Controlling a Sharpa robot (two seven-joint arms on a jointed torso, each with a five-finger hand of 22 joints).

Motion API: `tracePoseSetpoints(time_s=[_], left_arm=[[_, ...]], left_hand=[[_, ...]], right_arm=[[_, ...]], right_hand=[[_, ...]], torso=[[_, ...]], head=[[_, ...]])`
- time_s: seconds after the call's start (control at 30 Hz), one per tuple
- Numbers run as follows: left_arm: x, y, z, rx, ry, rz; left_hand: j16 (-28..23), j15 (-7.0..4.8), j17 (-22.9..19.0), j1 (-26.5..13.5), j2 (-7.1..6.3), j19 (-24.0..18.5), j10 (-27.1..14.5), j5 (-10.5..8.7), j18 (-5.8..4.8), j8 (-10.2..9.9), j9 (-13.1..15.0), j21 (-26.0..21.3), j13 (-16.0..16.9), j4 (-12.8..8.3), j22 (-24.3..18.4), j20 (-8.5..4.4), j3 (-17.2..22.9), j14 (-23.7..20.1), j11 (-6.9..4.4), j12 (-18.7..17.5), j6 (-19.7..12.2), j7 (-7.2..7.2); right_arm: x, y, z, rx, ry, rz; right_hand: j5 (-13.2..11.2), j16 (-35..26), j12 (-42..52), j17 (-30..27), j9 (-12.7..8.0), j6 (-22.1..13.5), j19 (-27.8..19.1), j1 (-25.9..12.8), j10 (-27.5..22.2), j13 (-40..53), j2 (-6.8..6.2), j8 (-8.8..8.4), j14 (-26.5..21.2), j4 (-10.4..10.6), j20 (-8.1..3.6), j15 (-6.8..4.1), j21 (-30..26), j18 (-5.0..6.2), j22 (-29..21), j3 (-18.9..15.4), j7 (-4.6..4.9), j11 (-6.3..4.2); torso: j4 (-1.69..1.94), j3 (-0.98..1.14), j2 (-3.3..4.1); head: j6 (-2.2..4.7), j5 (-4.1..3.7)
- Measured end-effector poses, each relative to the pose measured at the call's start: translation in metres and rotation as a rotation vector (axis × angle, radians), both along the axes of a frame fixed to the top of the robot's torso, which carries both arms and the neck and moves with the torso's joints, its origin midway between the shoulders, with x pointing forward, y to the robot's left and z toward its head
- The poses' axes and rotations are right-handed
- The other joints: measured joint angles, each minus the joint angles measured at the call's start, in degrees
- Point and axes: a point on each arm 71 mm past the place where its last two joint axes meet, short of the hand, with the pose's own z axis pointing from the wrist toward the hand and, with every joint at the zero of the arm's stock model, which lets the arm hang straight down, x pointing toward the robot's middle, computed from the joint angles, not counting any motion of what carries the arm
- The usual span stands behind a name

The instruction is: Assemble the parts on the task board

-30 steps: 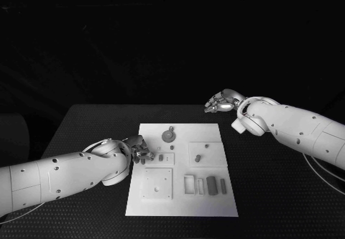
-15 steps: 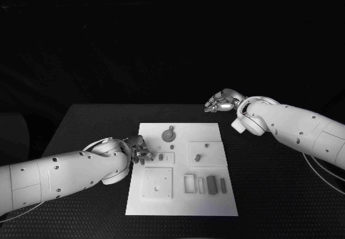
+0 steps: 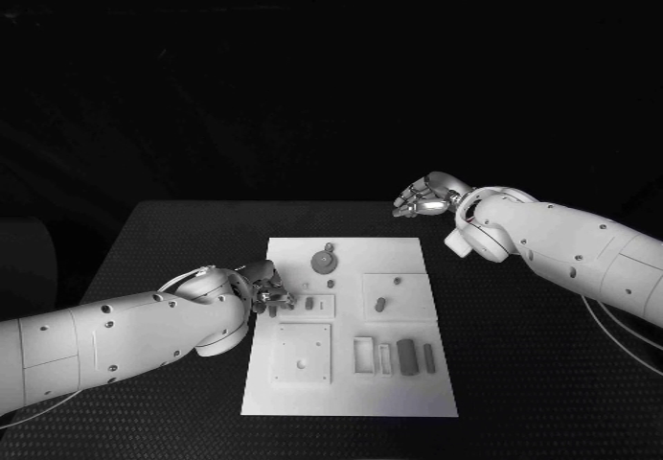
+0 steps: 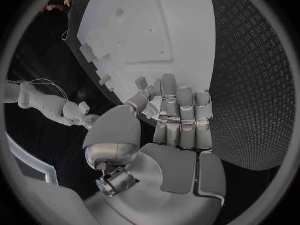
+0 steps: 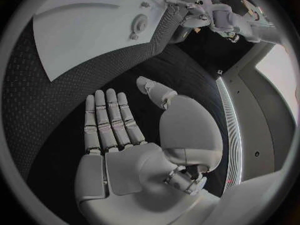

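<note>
Dim, dark surroundings; the white task board [image 3: 351, 326] glares; wrist views bend edges.

Black table with a white board at its centre

The black table with a fine textured surface [image 3: 166, 240] spans the lower half of the head-view frame — its far edge runs across just above the middle. Directly on it lies the flat white rectangular task board [image 3: 353, 402], set lengthwise at centre frame and reaching towards the bottom — dark tabletop shows on every side of it.
</note>
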Motion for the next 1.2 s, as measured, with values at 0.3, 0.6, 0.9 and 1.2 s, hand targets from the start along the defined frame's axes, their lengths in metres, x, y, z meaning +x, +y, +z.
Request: tracePoseSetpoints(time_s=[0.3,0.6,0.9,1.2], left_arm=[[0.0,0.0008,-0.0001,-0.005,-0.009,0.008],[-0.0001,0.0009,-0.0003,-0.006,-0.01,0.009],[-0.0004,-0.0001,-0.0016,-0.006,-0.008,0.009],[0.0001,-0.001,-0.0016,-0.002,-0.007,0.009]], left_hand=[[1.37,-0.38,0.78,0.23,-0.23,0.0,0.27,0.22,0.0,0.1,-0.15,1.33,1.18,0.01,-0.01,0.0,-0.02,-0.39,-0.27,1.27,0.08,-0.11],[1.59,-0.5,0.84,0.23,-0.23,0.0,0.27,0.2,0.0,0.09,-0.22,1.75,1.37,0.08,-0.01,0.0,-0.1,-0.3,-0.27,1.54,0.02,-0.17],[1.82,-0.6,0.89,0.23,-0.23,0.0,0.07,0.17,0.0,0.33,-0.2,1.75,1.5,0.09,-0.02,0.0,-0.24,-0.39,-0.46,1.76,0.0,-0.17],[2.09,-0.62,1.01,0.23,-0.23,0.0,0.07,0.16,0.0,0.44,-0.11,2.19,1.81,0.15,-0.03,0.0,-0.32,-0.4,-0.46,2.1,-0.02,-0.16]], right_arm=[[0.0,0.0002,-0.0002,0.0,0.0,0.0],[-0.0001,0.0002,-0.0002,0.0,0.0,0.001],[-0.0001,0.0,-0.0002,0.0,0.0,0.0],[-0.0001,-0.0001,-0.0002,0.0,0.001,0.0]], right_hand=[[0.0,0.0,0.0,0.0,0.0,0.0,0.0,0.0,0.0,0.0,0.0,0.0,0.0,0.0,0.0,0.0,0.0,0.0,0.05,0.0,0.0,0.0],[0.0,0.0,0.0,0.0,0.01,0.01,0.0,0.0,0.0,0.0,0.0,0.0,0.0,0.0,0.0,0.0,0.0,0.0,0.1,0.0,-0.01,0.0],[0.0,0.0,0.0,-0.01,0.01,0.01,0.0,0.0,0.0,0.0,0.0,0.0,0.0,0.0,0.0,0.0,0.0,0.01,0.1,0.0,-0.01,0.0],[0.0,0.0,0.0,-0.05,-0.04,0.01,0.0,0.0,0.0,0.0,0.0,0.0,0.0,0.0,0.0,0.0,0.0,0.0,0.15,0.0,-0.01,0.0]], torso=[[-0.01,0.0,0.01],[0.0,-0.02,0.01],[0.03,-0.03,0.02],[0.01,-0.02,0.02]], head=[[0.11,-0.12],[0.13,0.04],[0.1,0.02],[-0.02,-0.04]])
